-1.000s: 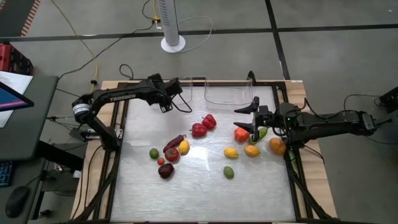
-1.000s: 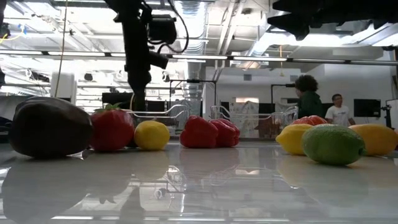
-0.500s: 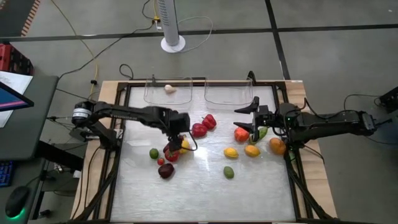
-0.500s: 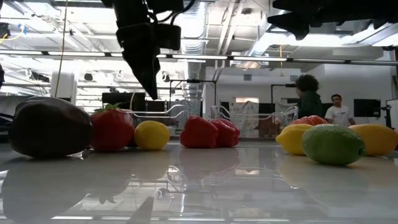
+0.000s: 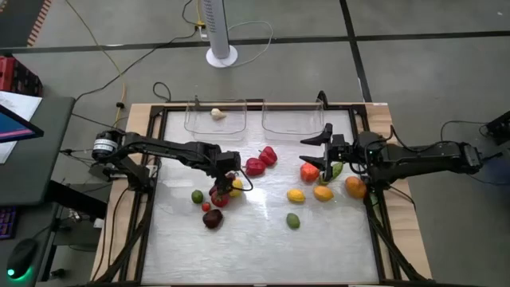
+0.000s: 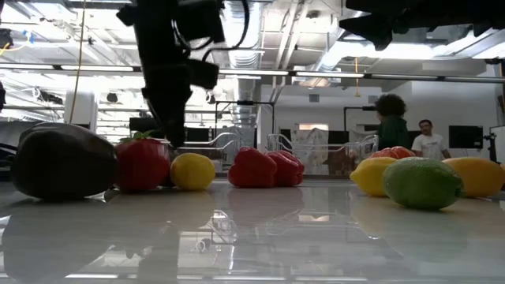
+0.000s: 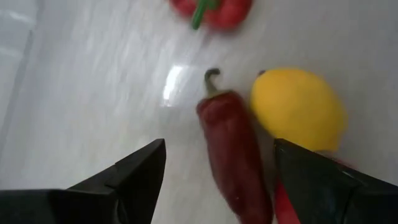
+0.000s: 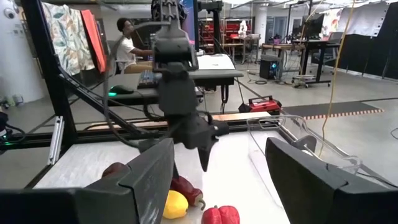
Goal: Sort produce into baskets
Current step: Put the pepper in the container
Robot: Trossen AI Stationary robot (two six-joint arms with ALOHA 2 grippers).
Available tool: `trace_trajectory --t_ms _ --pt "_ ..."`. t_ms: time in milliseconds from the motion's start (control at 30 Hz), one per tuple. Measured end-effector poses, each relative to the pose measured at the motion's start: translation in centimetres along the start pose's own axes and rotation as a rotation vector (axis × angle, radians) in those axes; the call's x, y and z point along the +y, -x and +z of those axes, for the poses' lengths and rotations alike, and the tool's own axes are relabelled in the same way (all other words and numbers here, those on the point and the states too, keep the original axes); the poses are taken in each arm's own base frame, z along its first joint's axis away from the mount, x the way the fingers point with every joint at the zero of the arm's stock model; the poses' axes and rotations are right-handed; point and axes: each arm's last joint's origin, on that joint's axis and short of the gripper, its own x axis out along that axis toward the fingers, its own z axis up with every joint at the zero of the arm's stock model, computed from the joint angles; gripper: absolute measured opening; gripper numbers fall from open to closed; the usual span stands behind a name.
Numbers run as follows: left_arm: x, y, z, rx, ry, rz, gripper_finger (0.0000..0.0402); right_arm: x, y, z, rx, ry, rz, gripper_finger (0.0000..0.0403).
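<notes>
My left gripper (image 5: pixel 225 173) is open and points down over the table's middle. In the left wrist view (image 7: pixel 219 152) its fingers stand on either side of a long dark red pepper (image 7: pixel 233 155) without touching it. A yellow lemon (image 7: pixel 298 109) lies against the pepper. A red tomato (image 5: pixel 220 198) and a dark eggplant (image 5: pixel 213 218) lie nearer. Two clear bins stand at the far edge: the left one (image 5: pixel 199 123) holds a pale item (image 5: pixel 217 113), and the right one (image 5: pixel 293 126) stands beside it. My right gripper (image 5: pixel 323 149) is open and waits above a red fruit (image 5: pixel 309 171).
Two red peppers (image 5: pixel 255 166) (image 5: pixel 268 155) lie right of my left gripper. A lime (image 5: pixel 197 196) lies left of the tomato. A lemon (image 5: pixel 296 195), orange fruits (image 5: pixel 323 193) (image 5: pixel 355 187) and a lime (image 5: pixel 293 221) lie by my right arm. People stand in the room behind (image 6: pixel 390 122).
My left gripper has gone from above the left bin toward the table's near edge and down, and now stands over the long dark red pepper. The pale item shows in the left bin now that the arm has left it. The right arm has kept still.
</notes>
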Motion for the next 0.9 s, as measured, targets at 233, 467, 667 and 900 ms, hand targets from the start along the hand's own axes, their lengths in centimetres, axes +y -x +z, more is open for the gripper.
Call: trace_trajectory --t_ms 233,467,667,900 --pt "0.1 -2.3 -1.2 -0.013 0.016 -0.12 0.0284 0.0 0.0 0.0 0.0 0.0 0.0 0.0281" --pt "0.4 -3.0 -2.0 0.003 0.022 -0.087 0.0283 0.0 0.0 0.0 0.0 0.0 0.0 0.0281" --pt "0.6 -3.9 -3.0 0.01 -0.017 -0.072 0.0283 0.0 0.0 0.0 -0.001 0.0 0.0 0.0281" --pt "0.7 -4.0 -2.7 -0.027 -0.064 -0.032 0.0227 0.0 0.0 0.0 -0.001 0.0 0.0 0.0281"
